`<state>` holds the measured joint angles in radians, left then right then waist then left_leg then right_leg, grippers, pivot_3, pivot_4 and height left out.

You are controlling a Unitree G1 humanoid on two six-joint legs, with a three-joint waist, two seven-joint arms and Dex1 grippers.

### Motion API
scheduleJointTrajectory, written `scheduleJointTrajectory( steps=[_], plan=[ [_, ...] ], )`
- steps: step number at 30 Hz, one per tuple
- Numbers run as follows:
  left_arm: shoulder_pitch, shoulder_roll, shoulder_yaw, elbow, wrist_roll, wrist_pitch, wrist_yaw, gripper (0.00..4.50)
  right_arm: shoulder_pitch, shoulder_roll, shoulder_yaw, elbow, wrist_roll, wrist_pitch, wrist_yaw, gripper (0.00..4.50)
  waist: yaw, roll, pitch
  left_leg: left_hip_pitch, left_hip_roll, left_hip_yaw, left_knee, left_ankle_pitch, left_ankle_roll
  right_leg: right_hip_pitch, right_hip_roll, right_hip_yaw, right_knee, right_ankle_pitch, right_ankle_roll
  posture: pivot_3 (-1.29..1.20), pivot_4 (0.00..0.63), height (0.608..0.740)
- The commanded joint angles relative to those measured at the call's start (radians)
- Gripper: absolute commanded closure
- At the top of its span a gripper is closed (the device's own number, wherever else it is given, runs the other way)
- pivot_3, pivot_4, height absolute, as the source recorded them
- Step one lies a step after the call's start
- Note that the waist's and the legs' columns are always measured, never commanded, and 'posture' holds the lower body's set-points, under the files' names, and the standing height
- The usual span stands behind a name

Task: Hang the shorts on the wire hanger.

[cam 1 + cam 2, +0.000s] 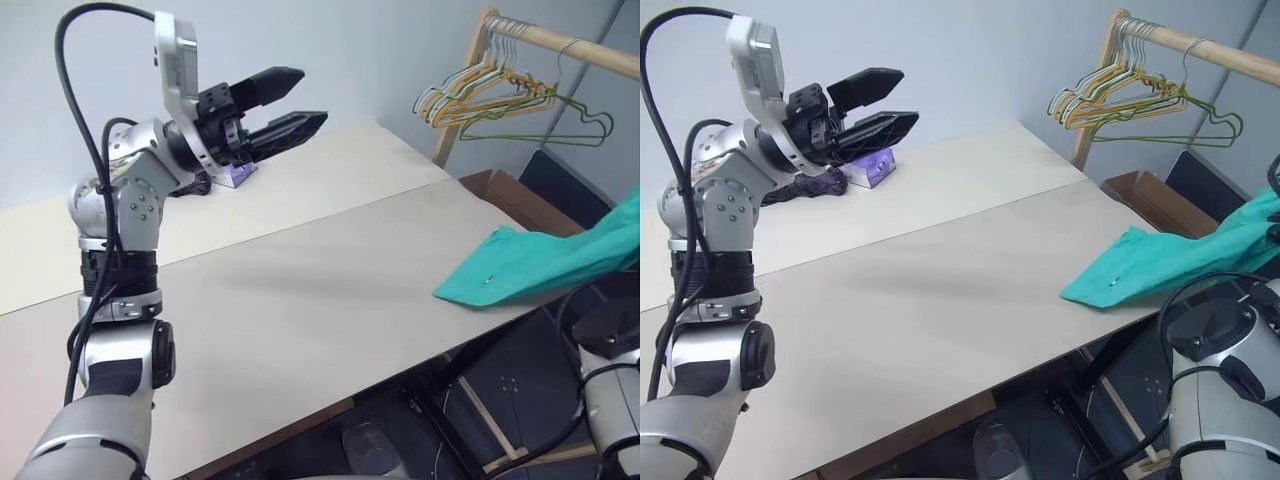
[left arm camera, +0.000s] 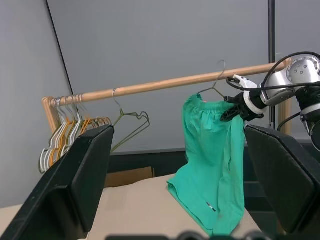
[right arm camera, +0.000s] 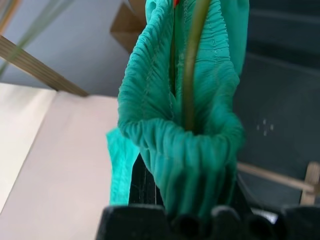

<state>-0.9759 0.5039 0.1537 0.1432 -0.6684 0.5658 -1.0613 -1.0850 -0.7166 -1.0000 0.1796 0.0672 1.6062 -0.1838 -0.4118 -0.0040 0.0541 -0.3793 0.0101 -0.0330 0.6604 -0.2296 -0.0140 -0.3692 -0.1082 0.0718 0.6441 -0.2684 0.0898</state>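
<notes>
Bunched against my right gripper point(image 3: 192, 212), the waistband of the shorts point(image 3: 175, 150) fills the space just past its fingertips; the jaws are clamped together on that gathered cloth, and the wire hanger point(image 3: 192, 65) runs straight up through the fold directly ahead of them. Seen from my left wrist, the right gripper point(image 2: 231, 111) holds the shorts point(image 2: 210, 165) up at the waistband, the hanger's hook point(image 2: 220, 75) rising just above the jaws toward the wooden rail point(image 2: 150, 87). The legs hang below the jaws, and the hem trails down onto the table point(image 1: 300, 300) edge.

My left gripper point(image 1: 300, 100) hovers well apart from all this, jaws wide and holding nothing.

I judge I am mid-hang: the waistband seems draped over the wire, but I cannot tell whether the hook is on the rail yet. Next I need to check that seating, then release without dragging the cloth off. Farther along the rail hangs a bunch of spare hangers point(image 1: 480, 95).
</notes>
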Motion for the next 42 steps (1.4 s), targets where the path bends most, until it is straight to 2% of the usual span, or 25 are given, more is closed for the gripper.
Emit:
scheduleJointTrajectory(
  steps=[1,9,10,12,18,22,26,30,35,38,42],
  plan=[
    [-0.012,0.017,0.005,-0.036,0.004,-0.022,0.0,0.02,-0.031,-0.007,-0.045,-0.002,-0.023,-0.015,-0.007,4.5,0.0,0.0,0.0,0.0,0.0,0.0,0.0,0.0,0.0,0.0,0.0,0.0,0.0,0.0,0.0,-0.35,0.016,0.74],
    [-0.015,0.016,-0.006,-0.036,0.01,-0.027,-0.003,0.02,0.014,0.019,-0.031,-0.051,-0.028,-0.011,0.028,4.5,-0.011,0.0,0.0,0.0,0.0,0.0,0.0,0.0,0.0,0.0,0.0,0.0,-0.001,0.0,0.0,-0.36,0.018,0.74],
    [-0.015,0.015,-0.007,-0.037,0.01,-0.027,-0.002,0.0,0.024,0.021,-0.023,-0.067,-0.025,-0.01,0.035,4.01,-0.012,0.0,0.0,0.0,0.0,0.0,-0.001,0.0,0.0,0.0,0.0,0.0,-0.001,0.0,0.0,-0.36,0.018,0.74],
    [-0.015,0.015,-0.009,-0.036,0.011,-0.028,-0.001,0.0,0.045,0.025,0.001,-0.102,-0.019,-0.013,0.049,3.59,-0.014,0.0,0.0,0.0,0.0,0.0,-0.001,0.0,0.0,0.0,0.0,0.0,-0.002,0.0,0.001,-0.36,0.023,0.74],
    [-0.013,0.015,-0.01,-0.041,0.012,-0.025,0.004,0.0,0.118,0.046,0.088,-0.207,-0.024,-0.078,0.067,1.49,-0.017,0.0,0.0,0.0,0.0,0.001,-0.001,0.0,0.0,0.0,0.0,0.0,-0.002,0.0,0.001,-0.36,0.027,0.74],
    [-0.009,0.018,-0.006,-0.046,0.012,-0.026,0.012,0.0,0.214,0.049,0.199,-0.32,-0.026,-0.16,0.089,0.08,-0.017,-0.001,0.0,0.0,0.0,0.001,-0.001,0.0,0.0,0.0,0.0,0.0,-0.002,0.0,0.001,-0.36,0.027,0.74],
    [0.001,0.022,-0.002,-0.057,0.01,-0.023,0.023,0.0,0.336,0.042,0.335,-0.414,-0.082,-0.319,0.062,0.03,-0.016,-0.001,0.001,0.0,0.0,0.001,-0.002,0.0,0.0,0.0,0.0,0.001,-0.002,-0.001,0.002,-0.35,0.032,0.74],
    [0.023,0.023,0.005,-0.081,0.013,-0.029,0.046,0.0,0.512,0.012,0.478,-0.482,-0.192,-0.617,0.026,0.03,-0.011,-0.004,0.002,0.0,0.0,0.0,-0.002,0.0,0.0,0.0,0.0,0.0,-0.003,-0.001,0.002,-0.32,0.039,0.74],
    [0.1,0.053,0.031,-0.112,0.056,-0.077,0.104,0.0,0.616,0.054,0.484,-0.566,-0.189,-0.996,0.033,0.03,-0.009,-0.005,0.004,0.0,0.001,0.002,-0.002,0.0,0.0,0.0,0.0,0.002,-0.003,-0.001,0.003,-0.3,0.047,0.74],
    [0.186,0.101,0.007,-0.163,0.113,-0.093,0.121,0.0,0.608,0.076,0.481,-0.612,-0.04,-1.087,0.189,0.03,-0.009,-0.01,0.009,0.001,0.001,0.002,-0.002,0.0,0.0,0.001,0.0,0.002,-0.003,-0.001,0.003,-0.27,0.055,0.74],
    [0.344,0.142,-0.022,-0.293,0.174,-0.124,0.14,0.0,0.594,0.075,0.543,-0.555,0.159,-1.153,0.455,0.03,0.012,-0.021,0.018,0.005,0.003,0.002,-0.003,0.0,0.0,0.006,0.001,0.002,-0.005,0.0,0.003,-0.17,0.062,0.74]
  ],
)
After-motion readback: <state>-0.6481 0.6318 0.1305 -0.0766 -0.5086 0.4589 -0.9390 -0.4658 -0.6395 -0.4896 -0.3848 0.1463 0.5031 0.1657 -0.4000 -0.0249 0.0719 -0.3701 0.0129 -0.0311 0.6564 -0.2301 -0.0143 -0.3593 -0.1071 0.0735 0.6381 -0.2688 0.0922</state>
